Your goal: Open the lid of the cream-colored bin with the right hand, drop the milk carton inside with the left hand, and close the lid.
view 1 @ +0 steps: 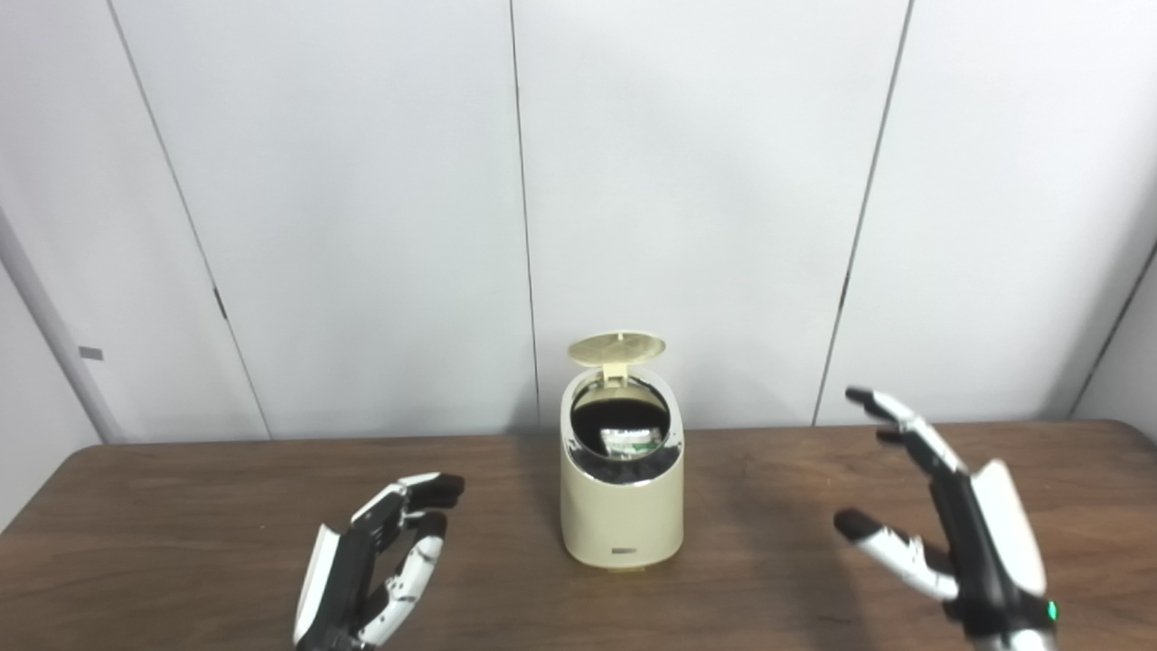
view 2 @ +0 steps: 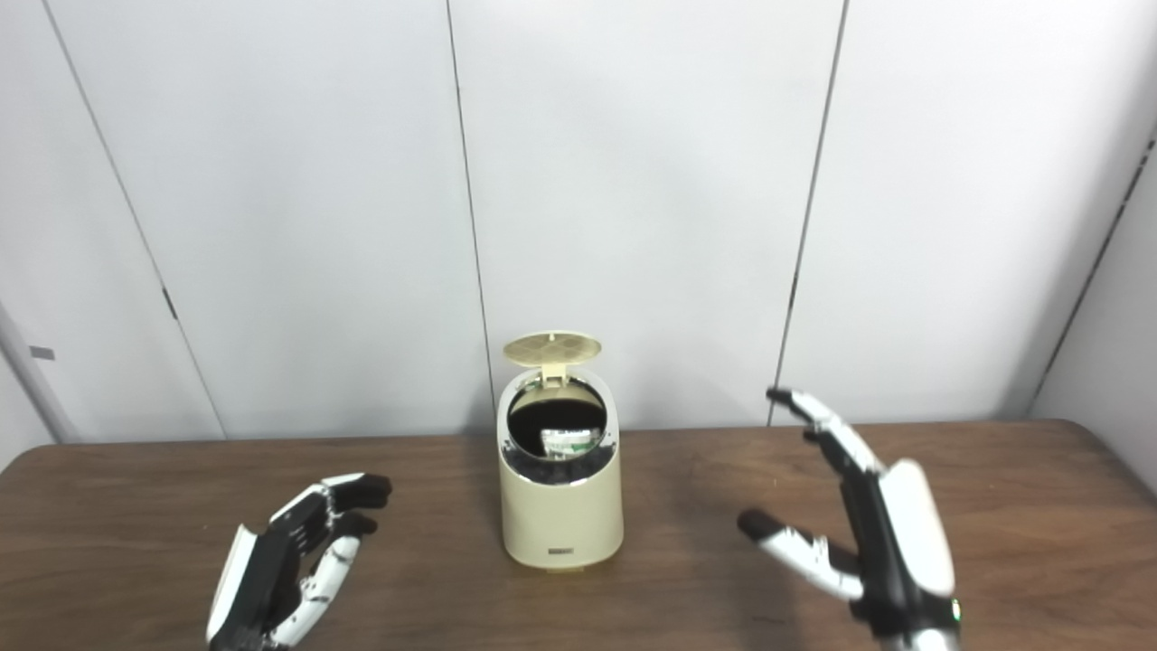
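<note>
The robot's black-and-white left hand [view 1: 375, 565] hovered low over the dark brown wooden tabletop [view 1: 181, 533] near its front edge, fingers loosely curled and apart, gripping nothing, with bare wood between it and the bin. At centre, the cream-colored oval plastic bin [view 1: 621, 506] stood upright toward the tabletop's back edge, its round ribbed lid [view 1: 616, 347] hinged up and tilted back in front of the pale grey panelled wall [view 1: 362, 181]. Down in the bin's dark mouth lay the white-and-green milk carton [view 1: 630, 442], partly hidden by the rim. To the right, well apart from the bin, the black-and-white right hand [view 1: 949, 524] was raised above the tabletop, fingers [view 1: 895, 416] spread wide and thumb stretched toward the bin, empty. Open wood lay on either side of the bin, out to both side edges.
</note>
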Controlling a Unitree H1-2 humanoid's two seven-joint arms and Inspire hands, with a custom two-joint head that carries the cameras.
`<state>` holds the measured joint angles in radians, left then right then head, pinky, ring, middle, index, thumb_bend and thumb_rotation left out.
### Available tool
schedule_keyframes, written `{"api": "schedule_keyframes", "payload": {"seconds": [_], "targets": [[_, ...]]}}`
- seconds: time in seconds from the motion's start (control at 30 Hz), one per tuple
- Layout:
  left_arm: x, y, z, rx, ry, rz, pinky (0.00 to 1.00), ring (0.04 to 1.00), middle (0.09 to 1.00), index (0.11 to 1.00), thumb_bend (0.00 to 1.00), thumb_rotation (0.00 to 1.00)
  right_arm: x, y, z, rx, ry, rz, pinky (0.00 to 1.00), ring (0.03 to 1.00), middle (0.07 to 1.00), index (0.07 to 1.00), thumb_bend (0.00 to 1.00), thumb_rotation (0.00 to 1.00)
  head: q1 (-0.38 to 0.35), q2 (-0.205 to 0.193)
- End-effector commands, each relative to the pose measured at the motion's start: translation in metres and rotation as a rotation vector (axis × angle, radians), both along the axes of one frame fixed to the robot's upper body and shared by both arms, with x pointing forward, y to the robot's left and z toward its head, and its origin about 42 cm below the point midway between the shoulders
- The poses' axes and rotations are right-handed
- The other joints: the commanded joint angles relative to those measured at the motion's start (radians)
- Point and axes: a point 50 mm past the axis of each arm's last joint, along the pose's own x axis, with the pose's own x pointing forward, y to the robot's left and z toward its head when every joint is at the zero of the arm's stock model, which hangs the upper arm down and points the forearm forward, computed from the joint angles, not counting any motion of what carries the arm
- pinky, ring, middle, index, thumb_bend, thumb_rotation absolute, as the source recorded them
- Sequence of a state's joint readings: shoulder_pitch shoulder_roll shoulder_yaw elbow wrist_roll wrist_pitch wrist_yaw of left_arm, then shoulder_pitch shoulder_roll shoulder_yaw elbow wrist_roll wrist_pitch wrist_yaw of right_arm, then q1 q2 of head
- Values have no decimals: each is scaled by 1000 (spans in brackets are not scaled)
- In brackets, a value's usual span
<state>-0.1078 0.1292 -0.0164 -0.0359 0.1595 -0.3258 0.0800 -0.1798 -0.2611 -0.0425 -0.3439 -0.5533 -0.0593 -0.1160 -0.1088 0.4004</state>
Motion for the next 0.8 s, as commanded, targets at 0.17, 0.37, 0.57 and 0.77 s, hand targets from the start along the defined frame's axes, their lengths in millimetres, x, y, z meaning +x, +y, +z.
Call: {"api": "schedule_keyframes", "payload": {"seconds": [0.17,0.37,0.57,0.77], "targets": [[-4,-1,-8,-47,10,18,699,741,747,755,302,743,18,19,95,-180,-89,-33,788,898,896,887,725,958,-69,3],[-8,-9,-29,-42,56,-8,712,755,763,770,241,806,35,27,132,-312,-50,-23,798,919,917,907,724,902,-70,8],[-15,-17,-32,-53,84,-39,728,761,774,778,265,763,51,40,143,-395,-4,-26,855,934,924,921,769,916,-43,11],[-16,-20,-36,-54,86,-21,710,744,760,763,284,708,74,59,149,-481,30,4,827,923,911,908,758,879,-9,18]]}}
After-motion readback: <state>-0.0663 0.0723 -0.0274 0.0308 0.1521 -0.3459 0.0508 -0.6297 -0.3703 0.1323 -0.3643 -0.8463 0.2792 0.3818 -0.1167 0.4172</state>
